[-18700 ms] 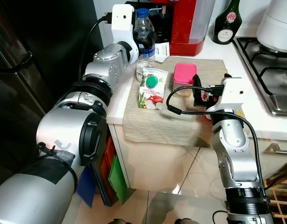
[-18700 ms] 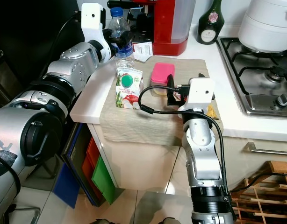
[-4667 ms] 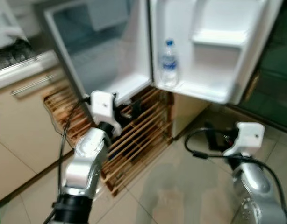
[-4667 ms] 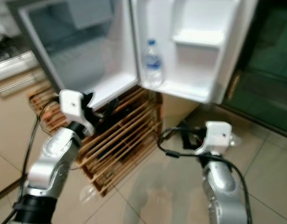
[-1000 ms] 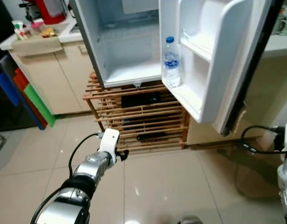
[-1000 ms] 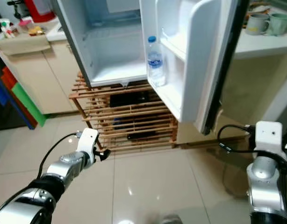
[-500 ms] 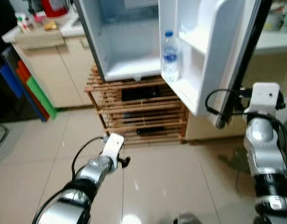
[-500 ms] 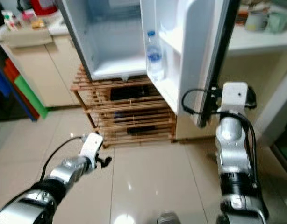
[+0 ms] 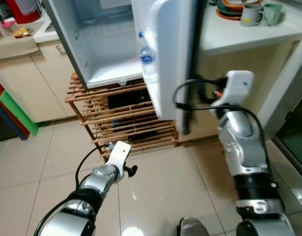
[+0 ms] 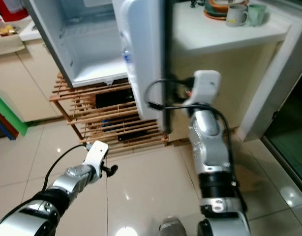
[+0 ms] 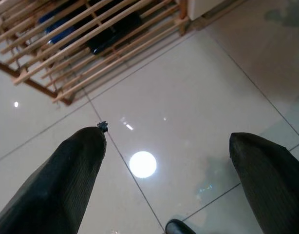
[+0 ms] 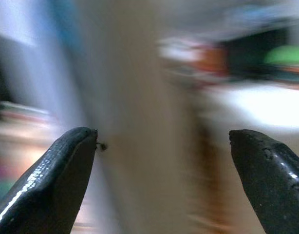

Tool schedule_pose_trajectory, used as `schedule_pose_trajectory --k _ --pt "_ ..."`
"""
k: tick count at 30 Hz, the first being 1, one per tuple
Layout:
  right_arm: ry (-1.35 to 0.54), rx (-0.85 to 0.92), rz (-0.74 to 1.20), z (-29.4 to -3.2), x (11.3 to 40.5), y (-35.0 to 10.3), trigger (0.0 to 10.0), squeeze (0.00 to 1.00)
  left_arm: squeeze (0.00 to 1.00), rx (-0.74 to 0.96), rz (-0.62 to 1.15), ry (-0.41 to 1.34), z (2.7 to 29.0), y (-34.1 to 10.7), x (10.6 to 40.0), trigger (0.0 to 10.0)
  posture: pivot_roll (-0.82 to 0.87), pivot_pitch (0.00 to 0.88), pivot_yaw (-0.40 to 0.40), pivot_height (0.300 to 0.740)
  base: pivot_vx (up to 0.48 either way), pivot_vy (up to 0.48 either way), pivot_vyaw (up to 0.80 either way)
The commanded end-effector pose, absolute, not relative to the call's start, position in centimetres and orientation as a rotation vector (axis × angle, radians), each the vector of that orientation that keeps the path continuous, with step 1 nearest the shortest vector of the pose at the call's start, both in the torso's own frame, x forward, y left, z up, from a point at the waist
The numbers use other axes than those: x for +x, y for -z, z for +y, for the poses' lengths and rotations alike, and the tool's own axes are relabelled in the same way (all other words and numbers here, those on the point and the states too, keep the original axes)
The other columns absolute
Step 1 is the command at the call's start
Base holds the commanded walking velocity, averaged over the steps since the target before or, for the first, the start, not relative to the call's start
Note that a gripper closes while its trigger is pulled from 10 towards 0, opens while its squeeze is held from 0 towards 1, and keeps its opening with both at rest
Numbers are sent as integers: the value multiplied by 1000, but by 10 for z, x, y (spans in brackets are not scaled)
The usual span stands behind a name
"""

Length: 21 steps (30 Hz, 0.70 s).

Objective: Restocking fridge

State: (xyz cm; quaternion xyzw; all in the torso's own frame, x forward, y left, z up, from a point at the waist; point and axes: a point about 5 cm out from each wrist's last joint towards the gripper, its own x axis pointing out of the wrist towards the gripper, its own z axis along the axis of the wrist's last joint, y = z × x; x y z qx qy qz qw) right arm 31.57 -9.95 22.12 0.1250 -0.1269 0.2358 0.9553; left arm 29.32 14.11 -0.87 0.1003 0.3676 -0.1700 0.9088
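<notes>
Left eye view: I see the fridge (image 9: 99, 46) standing open, its inner compartment bare and white. The fridge door (image 9: 166, 54) is swung partway round, edge-on to me. A water bottle (image 9: 146, 59) stands upright in the door's lower shelf. My right gripper (image 9: 202, 93) is raised beside the door's outer edge; I cannot tell from here whether it touches the door. My left gripper (image 9: 130, 170) hangs low over the tiled floor (image 9: 156, 196), in front of a wooden rack (image 9: 124, 120) beneath the fridge. A worktop (image 9: 244, 32) to the right of the door carries mugs (image 9: 259, 14) and a plate.

Right eye view: the same scene. The right gripper (image 10: 178, 96) sits against the dark edge of the door (image 10: 146, 54). A second worktop (image 10: 13, 32) lies at far left with a red appliance on it.

Left wrist view: the jaws are spread wide, nothing between them; one finger (image 11: 66, 180) shows at each side, with glossy floor tile and the rack's slats (image 11: 81, 39) beyond.

Right wrist view: the jaws are spread wide with nothing gripped; the fingers (image 12: 57, 170) are sharp but the background is motion-blurred beyond reading.
</notes>
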Motion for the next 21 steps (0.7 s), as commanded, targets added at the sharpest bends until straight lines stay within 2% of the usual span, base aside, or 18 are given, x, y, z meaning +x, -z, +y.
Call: schedule_pose_trajectory --k 1,5,7,8,9,10,11,12,13,14,16,18,19,21 --pt "-754 404 -278 -74 290 -244 10000 0 0 211 764 339 148 9 293 10000 -232 0 138 740 0 0 0" --pt "-784 503 -243 -83 285 -244 10000 0 0 207 767 343 147 10 292 10000 -234 0 136 740 0 0 0" --pt "-611 463 -182 -106 297 -223 10000 0 0 199 756 352 146 9 292 10000 -235 0 136 740 0 0 0" --pt "-611 463 -182 -106 297 -223 10000 0 0 199 756 352 146 9 292 10000 -235 0 136 740 0 0 0" --pt "-242 309 -72 -152 312 -187 10000 0 0 212 657 374 138 -1 300 10000 -239 0 132 740 0 0 0" --pt "-242 309 -72 -152 312 -187 10000 0 0 212 657 374 138 -1 300 10000 -239 0 132 740 0 0 0" --pt "29 211 8 -191 311 -163 10000 0 0 258 489 402 127 -23 315 10000 -239 0 132 740 0 0 0" --pt "90 202 26 -201 309 -158 10000 0 0 281 432 411 123 -31 320 10000 -239 0 132 740 0 0 0" --pt "90 202 26 -201 309 -158 10000 0 0 281 432 411 123 -31 320 10000 -239 0 132 740 0 0 0" --pt "142 176 41 -212 301 -149 10000 0 0 389 274 432 116 -56 332 10000 -239 0 132 740 0 0 0" --pt "163 135 48 -214 297 -145 10000 0 0 445 181 446 112 -73 338 10000 -238 0 136 740 0 0 0" --pt "161 146 58 -213 293 -140 10000 0 0 392 112 505 103 -89 340 10000 -238 0 136 740 0 0 0" --pt "159 136 61 -212 292 -138 10000 0 39 351 65 525 98 -99 342 10000 -237 0 138 740 326 0 0" --pt "155 99 56 -209 292 -135 10000 0 0 224 -19 520 90 -123 346 10000 -237 0 140 740 433 0 0"
